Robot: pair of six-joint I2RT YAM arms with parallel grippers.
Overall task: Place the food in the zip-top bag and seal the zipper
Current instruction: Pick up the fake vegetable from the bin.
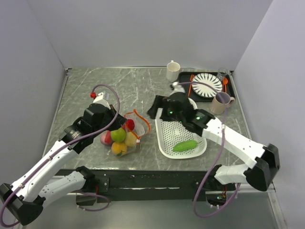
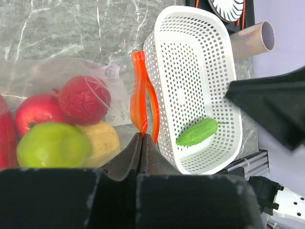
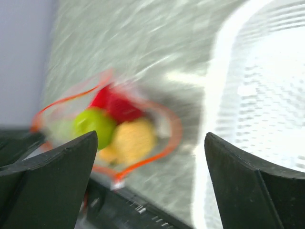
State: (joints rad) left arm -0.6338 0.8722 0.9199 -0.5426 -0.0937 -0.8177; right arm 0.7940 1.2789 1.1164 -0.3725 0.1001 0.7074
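Orange zipper [image 2: 141, 95] sits clamped in your left claw [image 2: 142, 143], jaws together on it. Your right claw [image 3: 150, 138] stands wide apart near the basket [image 2: 190, 12] holding the cucumber [image 2: 197, 132].

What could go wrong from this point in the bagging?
1. The left hand pinches only a short stretch of the zipper; the thin strip could slip out and the mouth of the zip-top bag sag shut.
2. The green cucumber still lies in the white basket, while the bag is already crowded with toy fruits; pushing it in might roll one out.
3. The open right hand could nudge the basket when reaching in.
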